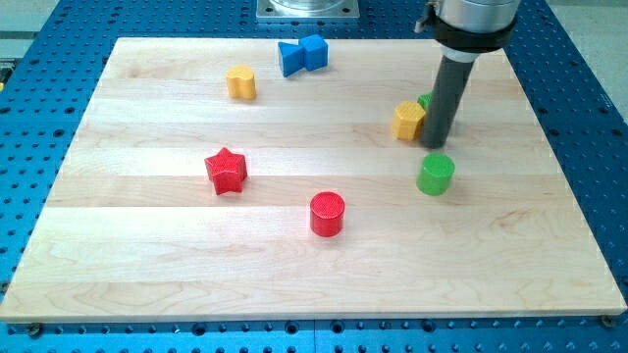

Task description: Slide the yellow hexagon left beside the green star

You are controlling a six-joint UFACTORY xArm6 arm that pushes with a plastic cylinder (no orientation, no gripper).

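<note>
The yellow hexagon (pixel 409 121) lies on the right part of the wooden board (pixel 294 265). A green block, probably the green star (pixel 424 100), shows only as a small sliver just above and to the right of the hexagon; the rod hides most of it. My tip (pixel 437 146) stands on the board against the hexagon's right side, just below the green sliver. The rod rises from there toward the view's top.
A green cylinder (pixel 435 174) stands just below my tip. A red cylinder (pixel 328 214) and a red star (pixel 226 171) lie toward the middle and left. A yellow block (pixel 241 82) and a blue block (pixel 302 54) sit near the top edge.
</note>
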